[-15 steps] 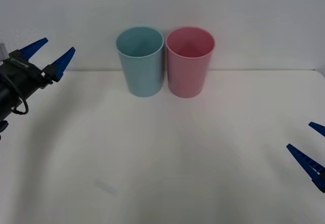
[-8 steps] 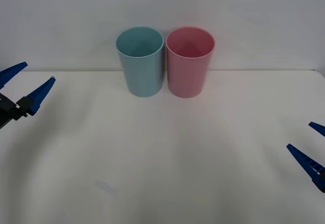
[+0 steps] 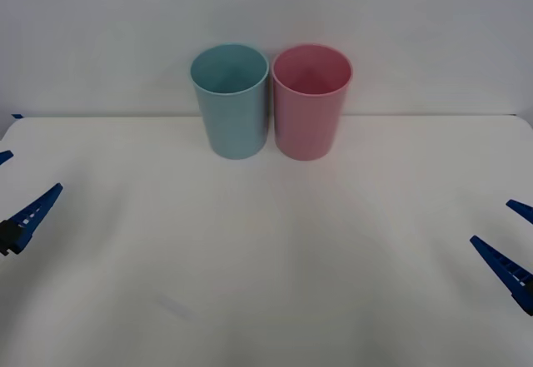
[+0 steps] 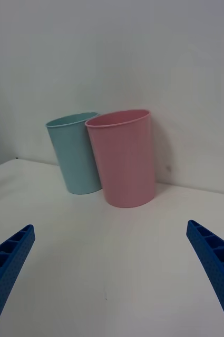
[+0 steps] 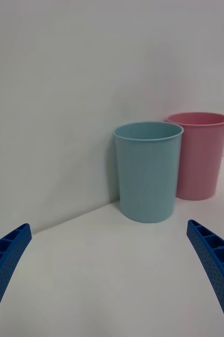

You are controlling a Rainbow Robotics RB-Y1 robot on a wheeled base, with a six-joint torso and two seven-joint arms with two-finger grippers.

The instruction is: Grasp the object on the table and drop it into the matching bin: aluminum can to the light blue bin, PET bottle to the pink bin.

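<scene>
Front view: my left gripper [image 3: 15, 192] sits at the left edge of the wide white flat tabletop [image 3: 266, 267], high over it, fingers spread apart with nothing between them. My right gripper [image 3: 512, 242] is parked at the right edge, also spread and empty. The tall light blue plastic cup-shaped bin [image 3: 230, 101] and the tall pink plastic cup-shaped bin [image 3: 311, 101] stand upright at the back centre, side by side, just beside each other (can't tell if the walls touch), blue on my left, pink on my right.

Right wrist view: both blue ribbed fingers [image 4: 6, 263] at the corners, wide apart, pointing at the bins; pink bin [image 4: 123, 158] is the nearer one, blue bin [image 4: 75, 152] behind it and partly overlapped.

Left wrist view: same wide spread of the fingers [image 5: 212, 263]; blue bin [image 5: 147, 171] nearer, pink bin [image 5: 201, 155] behind it.

The small red can: I can't locate it. My guess is it's inside a bin, but the interiors I can see into from the front look empty, so unconfirmed.

Key relation for any next move: bins lie forward and inward from both hands, left arm nearer blue, right nearer pink. No grasp target, so no long axis to align to
</scene>
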